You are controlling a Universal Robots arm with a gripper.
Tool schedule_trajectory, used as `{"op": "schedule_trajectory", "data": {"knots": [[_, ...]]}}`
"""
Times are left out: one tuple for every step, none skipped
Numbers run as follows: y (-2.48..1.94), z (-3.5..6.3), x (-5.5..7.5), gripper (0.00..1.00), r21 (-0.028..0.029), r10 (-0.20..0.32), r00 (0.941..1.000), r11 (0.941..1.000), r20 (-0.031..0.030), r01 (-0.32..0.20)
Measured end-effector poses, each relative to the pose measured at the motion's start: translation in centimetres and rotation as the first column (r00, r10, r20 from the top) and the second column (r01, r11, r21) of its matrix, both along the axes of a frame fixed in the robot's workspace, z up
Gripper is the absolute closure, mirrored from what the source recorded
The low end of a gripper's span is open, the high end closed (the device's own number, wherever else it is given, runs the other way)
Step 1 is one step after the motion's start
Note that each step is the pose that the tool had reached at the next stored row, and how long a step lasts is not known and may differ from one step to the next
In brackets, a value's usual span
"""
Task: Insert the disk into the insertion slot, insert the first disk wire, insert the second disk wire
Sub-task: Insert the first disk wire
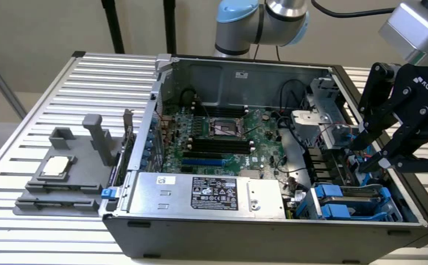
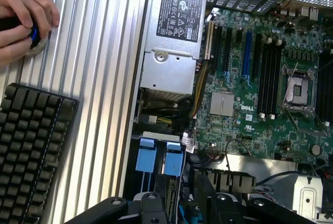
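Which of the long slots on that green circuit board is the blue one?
The blue slot midway along the row: black slots flank it on both sides, and it alone is blue.

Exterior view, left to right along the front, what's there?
grey holder block carrying a chip → silver power supply box → drive cage with blue rails

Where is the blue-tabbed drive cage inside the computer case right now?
In the exterior view, the drive cage sits in the near corner of the case on that view's right, beside the silver power-supply box and below the gripper.
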State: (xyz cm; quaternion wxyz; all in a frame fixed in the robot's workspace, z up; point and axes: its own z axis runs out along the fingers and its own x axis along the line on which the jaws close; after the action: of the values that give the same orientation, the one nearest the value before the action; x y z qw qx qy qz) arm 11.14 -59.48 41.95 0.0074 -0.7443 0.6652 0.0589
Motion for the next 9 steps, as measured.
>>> {"op": "schedule_trajectory", "data": {"knots": [[0.00, 0.00, 0.0, 0.62, -0.0002, 0.000, 1.0000, 1.0000, 0.0000, 0.000], [0.00, -0.02, 0.1, 0.62, -0.0001, 0.000, 1.0000, 1.0000, -0.0001, 0.000], [0.00, -0.04, 0.5, 0.62, -0.0002, 0.000, 1.0000, 1.0000, 0.0000, 0.000], [0.00, -0.07, 0.9, 0.62, -0.0001, 0.000, 1.0000, 1.0000, -0.0001, 0.000], [0.00, -0.14, 1.4, 0.62, 0.0001, 0.000, 1.0000, 1.0000, -0.0002, 0.000], [0.02, -0.29, 1.8, 0.62, 0.0004, 0.000, 1.0000, 1.0000, -0.0002, 0.000], [0.03, -0.46, 2.2, 0.62, 0.0001, 0.000, 1.0000, 1.0000, -0.0004, 0.000], [0.04, -0.62, 2.4, 0.62, -0.0002, 0.000, 1.0000, 1.0000, -0.0003, 0.000], [0.05, -0.81, 2.6, 0.62, -0.0007, 0.000, 1.0000, 1.0000, -0.0003, 0.000]]}}
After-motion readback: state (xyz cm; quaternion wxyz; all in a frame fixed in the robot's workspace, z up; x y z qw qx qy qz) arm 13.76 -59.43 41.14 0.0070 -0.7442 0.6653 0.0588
